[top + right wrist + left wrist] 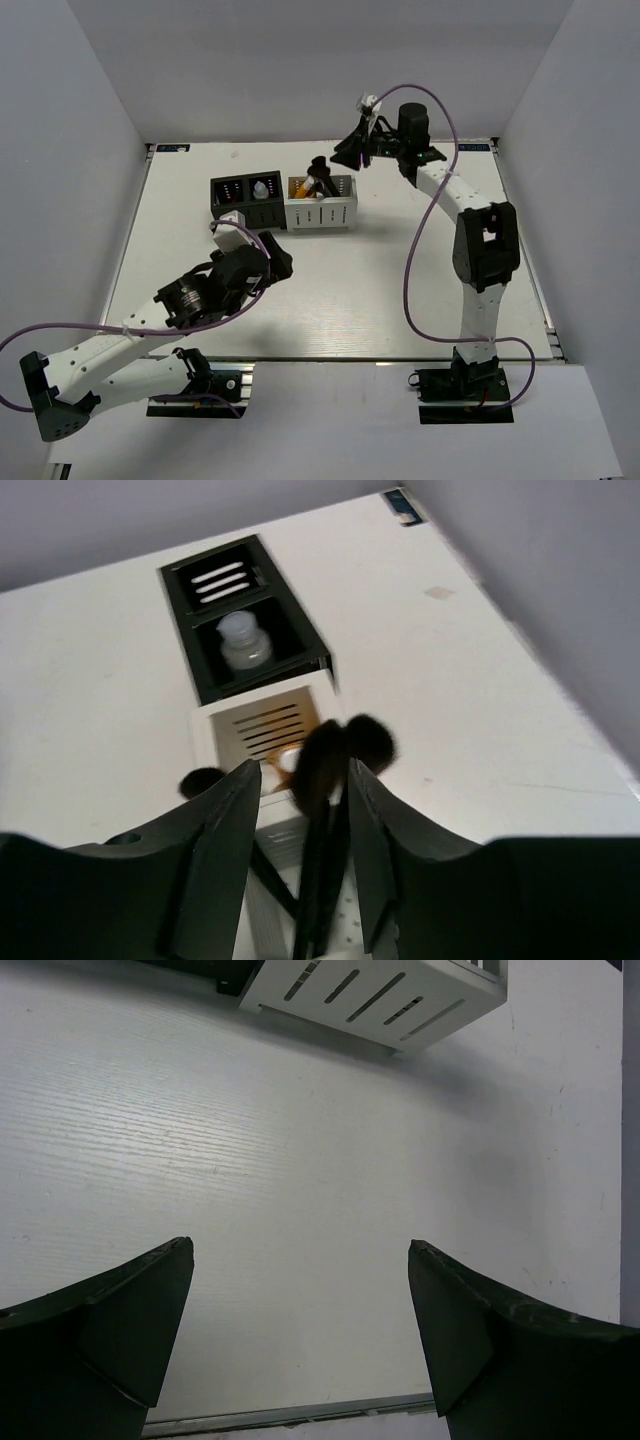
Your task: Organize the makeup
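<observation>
My right gripper (300,770) hangs above the white organizer (205,725), jaws apart. A long black brush (330,780) stands beyond the fingertips, its dark bristles (362,742) pointing up out of the box. An orange white-capped tube (290,761) lies in the same box. A small clear bottle (243,645) sits in the black organizer (180,630). From above, the right gripper (352,150) is behind the brushes (318,180). My left gripper (300,1250) is wide open over bare table, holding nothing.
The black organizer (248,200) and white organizer (322,212) stand side by side mid-table, toward the back. The left gripper (280,262) rests in front of them. The white organizer's slotted wall (400,995) lies ahead of the left fingers. Grey walls enclose the table.
</observation>
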